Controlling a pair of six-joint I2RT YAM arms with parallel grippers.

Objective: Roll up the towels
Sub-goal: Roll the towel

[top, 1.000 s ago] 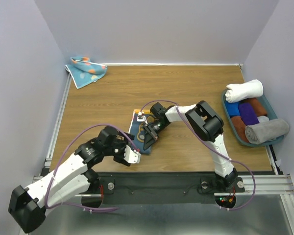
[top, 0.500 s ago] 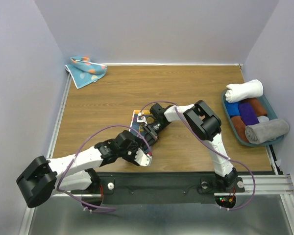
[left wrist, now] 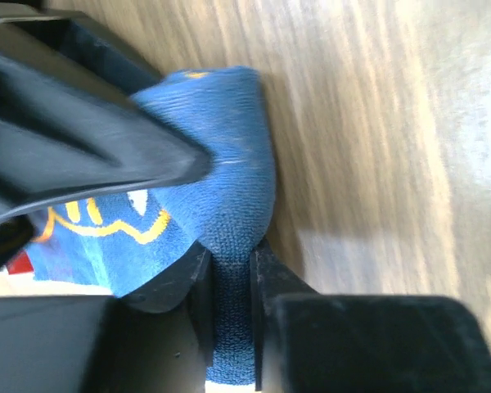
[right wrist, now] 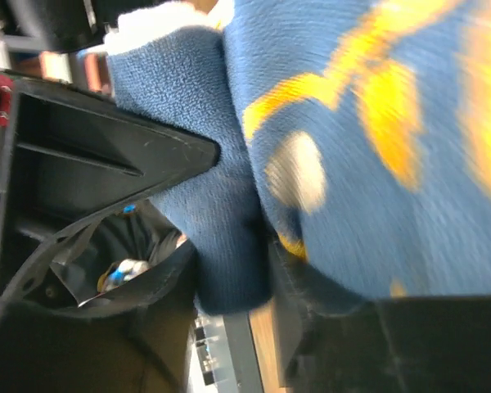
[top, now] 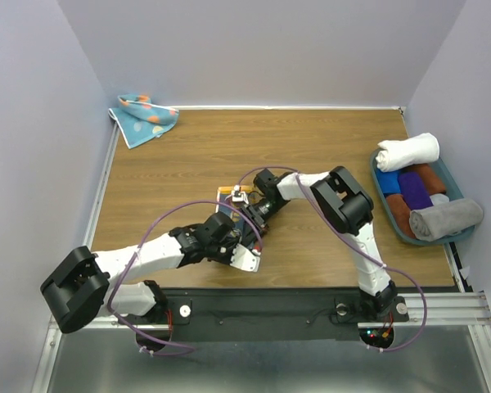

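Note:
The navy towel (top: 227, 206) with yellow printed lines and a mustard edge lies near the table's front middle, partly under both grippers. My left gripper (top: 239, 242) comes in from the left and is shut on a raised fold of this towel (left wrist: 221, 188) at its near corner. In the left wrist view the left gripper (left wrist: 231, 266) has its jaws pressing the cloth thin. My right gripper (top: 252, 219) sits right behind it, and in its wrist view the right gripper (right wrist: 231, 262) has a thick fold of the towel (right wrist: 376, 123) filling its jaws. The light blue dotted towel (top: 143, 117) lies crumpled in the far left corner.
A teal basket (top: 397, 232) at the right edge holds several rolled towels, white, grey, purple and brown. Grey walls close in the table on three sides. A metal rail runs along the front edge by the arm bases.
My left arm has swung right and reached the navy towel, and its jaws have closed onto the near fold. The right gripper stays at the towel, its jaws slightly wider.

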